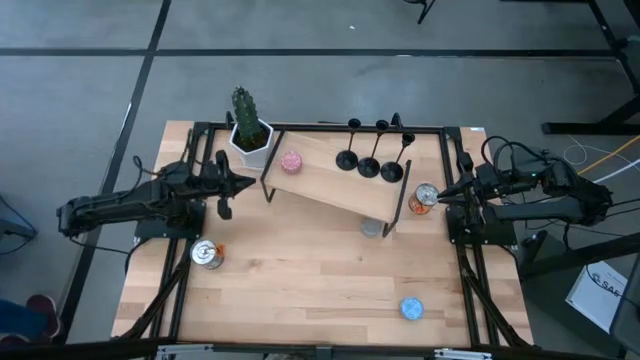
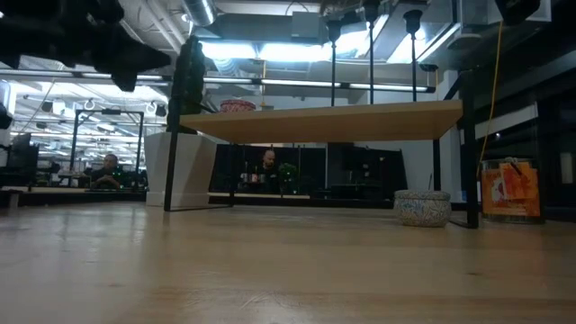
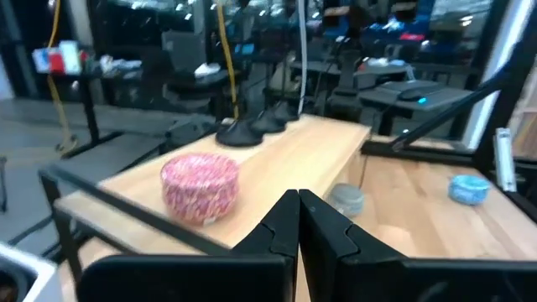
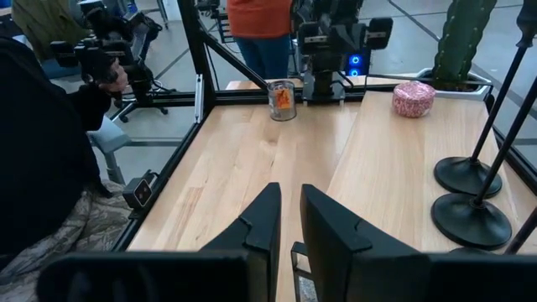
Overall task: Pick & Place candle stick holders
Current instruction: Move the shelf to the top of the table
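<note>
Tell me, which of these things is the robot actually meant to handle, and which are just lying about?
For the job:
- three black candle stick holders standing in a row on the raised wooden shelf

Just lying about:
- pink tin on the shelf
- grey tin under the shelf's edge
- blue tin
- two metal cans
- potted cactus

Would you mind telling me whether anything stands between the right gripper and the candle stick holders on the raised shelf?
A metal can stands well below the right gripper, at the shelf end below the candle stick holders. Nothing visible blocks the way.
</note>
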Controlling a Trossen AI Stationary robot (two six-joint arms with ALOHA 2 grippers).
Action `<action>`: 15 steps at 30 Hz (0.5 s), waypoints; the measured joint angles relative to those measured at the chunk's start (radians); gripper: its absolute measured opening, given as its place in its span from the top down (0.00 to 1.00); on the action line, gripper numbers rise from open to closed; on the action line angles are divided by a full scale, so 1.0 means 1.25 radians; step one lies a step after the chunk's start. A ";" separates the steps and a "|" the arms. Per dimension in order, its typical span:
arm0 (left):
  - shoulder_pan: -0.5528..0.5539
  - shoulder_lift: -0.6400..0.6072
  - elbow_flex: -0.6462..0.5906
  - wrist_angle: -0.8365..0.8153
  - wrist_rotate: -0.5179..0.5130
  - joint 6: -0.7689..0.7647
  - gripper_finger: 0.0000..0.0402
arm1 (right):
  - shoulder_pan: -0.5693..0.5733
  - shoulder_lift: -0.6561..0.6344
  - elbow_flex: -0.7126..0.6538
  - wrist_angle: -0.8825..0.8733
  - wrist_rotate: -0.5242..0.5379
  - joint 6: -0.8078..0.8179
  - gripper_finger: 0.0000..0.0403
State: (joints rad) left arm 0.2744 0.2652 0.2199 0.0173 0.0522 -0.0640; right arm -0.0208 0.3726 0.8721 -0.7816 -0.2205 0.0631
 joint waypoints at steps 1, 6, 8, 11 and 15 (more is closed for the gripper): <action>-0.001 -0.012 0.000 -0.003 0.002 0.006 1.00 | 0.000 0.000 0.000 0.008 0.000 0.000 0.87; -0.010 -0.054 -0.001 -0.050 -0.007 0.027 0.99 | 0.000 0.000 0.000 0.082 0.001 0.000 0.87; -0.011 -0.072 -0.001 -0.042 0.000 0.037 0.99 | 0.000 0.000 0.000 0.126 0.001 0.000 0.87; -0.011 -0.101 -0.001 -0.042 0.023 0.060 0.99 | 0.000 0.000 0.000 0.167 0.001 0.000 0.87; -0.011 -0.130 -0.001 -0.061 0.026 0.052 0.99 | 0.000 0.000 0.000 0.142 0.001 0.000 0.87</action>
State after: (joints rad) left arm 0.2607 0.1026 0.2188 -0.0588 0.0853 0.0005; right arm -0.0208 0.3725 0.8722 -0.6039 -0.2188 0.0635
